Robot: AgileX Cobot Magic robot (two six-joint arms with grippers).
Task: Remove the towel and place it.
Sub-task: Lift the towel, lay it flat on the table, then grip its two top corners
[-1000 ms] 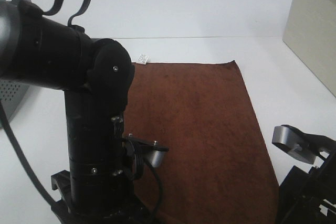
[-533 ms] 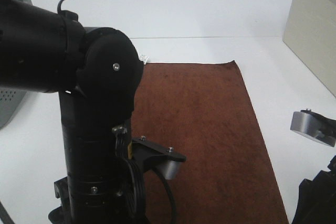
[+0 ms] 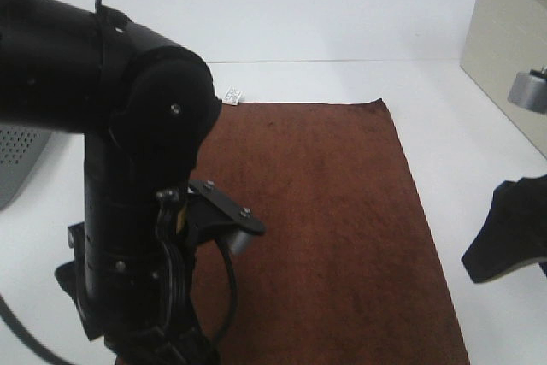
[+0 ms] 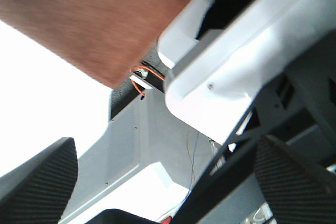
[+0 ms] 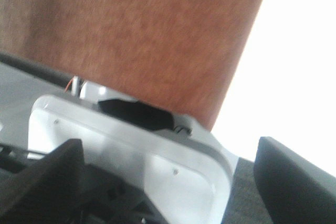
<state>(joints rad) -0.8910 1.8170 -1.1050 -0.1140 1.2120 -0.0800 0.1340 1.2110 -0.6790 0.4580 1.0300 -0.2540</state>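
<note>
The dark brown towel (image 3: 325, 211) lies spread flat on the white table (image 3: 342, 23), its small white tag (image 3: 232, 96) at the far left corner. My left arm (image 3: 128, 168) stands over the towel's near left part and hides that corner. In the left wrist view my left gripper (image 4: 168, 182) is open with nothing between its fingers (image 4: 39, 182), and the towel (image 4: 100, 19) is beyond it. My right gripper (image 5: 168, 182) is also open and empty, off the towel's (image 5: 142, 40) near right corner.
A grey perforated basket (image 3: 17, 160) sits at the left edge behind my left arm. A beige box (image 3: 513, 40) stands at the far right. Part of my right arm (image 3: 513, 228) shows at the right edge. The robot's white and grey base (image 4: 220, 77) lies below the towel's near edge.
My left arm has swung and shifted left and higher in the view. My right arm has lifted and drawn back to the right. The towel has stayed flat.
</note>
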